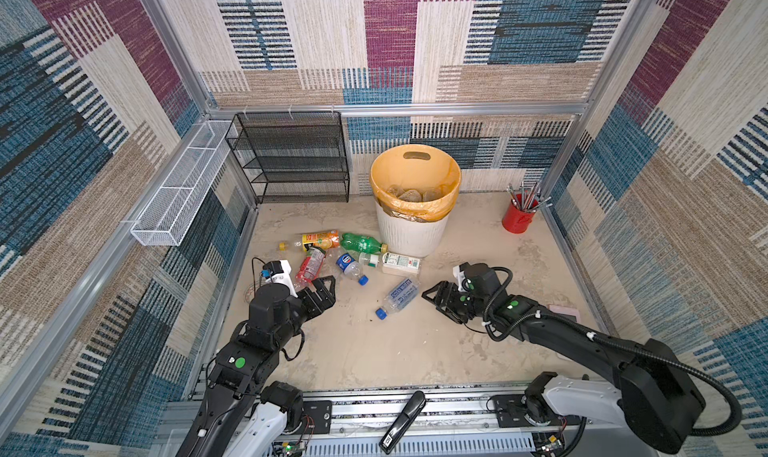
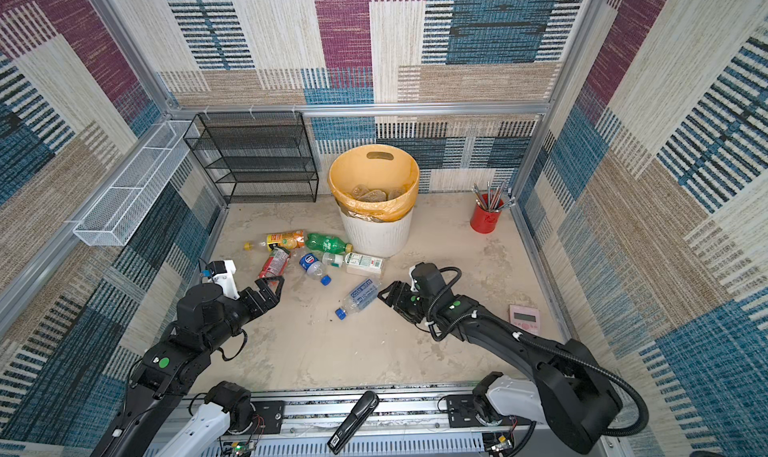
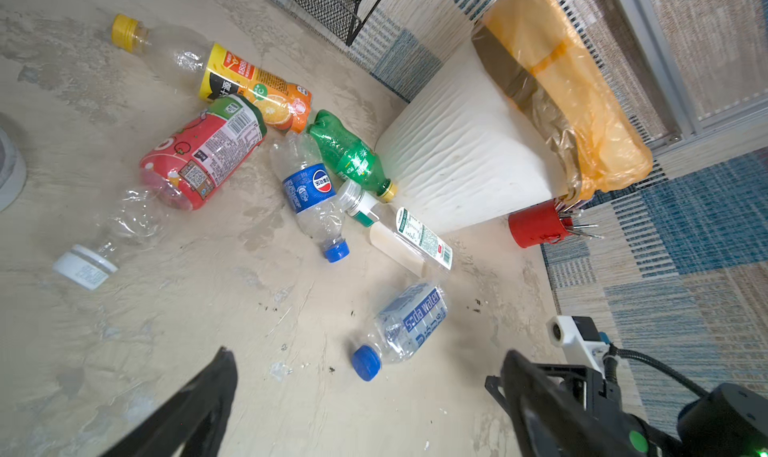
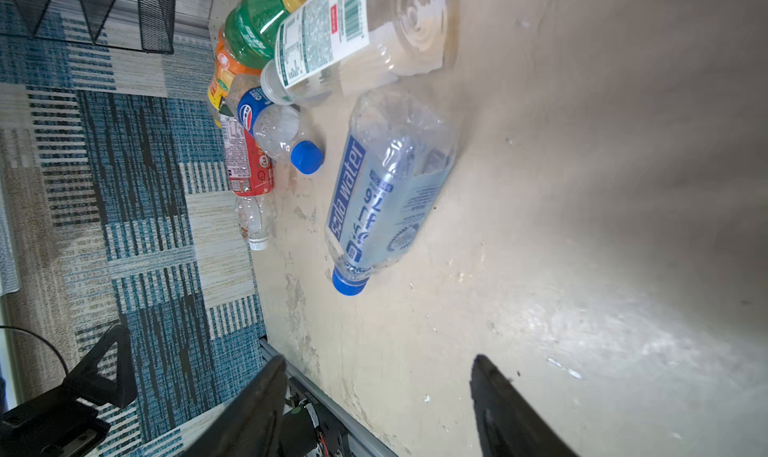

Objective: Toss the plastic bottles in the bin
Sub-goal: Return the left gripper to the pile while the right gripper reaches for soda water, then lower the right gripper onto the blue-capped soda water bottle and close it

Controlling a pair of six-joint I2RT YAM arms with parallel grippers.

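The white ribbed bin [image 1: 411,234] with an orange liner stands at the back and holds several bottles. Left of it lie several plastic bottles: orange-labelled [image 1: 320,239], green [image 1: 361,243], red-labelled [image 1: 311,264], blue-labelled [image 1: 349,264] and a square white-labelled one [image 1: 399,264]. A clear soda water bottle [image 1: 399,297] with a blue cap lies apart, nearer the front. My left gripper [image 1: 328,291] is open beside the red-labelled bottle's neck. My right gripper [image 1: 432,295] is open just right of the soda water bottle [image 4: 386,193], with nothing between its fingers.
A black mesh rack [image 1: 291,160] stands at the back left, with a white wire basket [image 1: 178,193] on the left wall. A red cup of pens [image 1: 519,218] is in the back right corner. A pink device [image 2: 524,318] lies at the right and a black stapler [image 1: 403,421] on the front rail.
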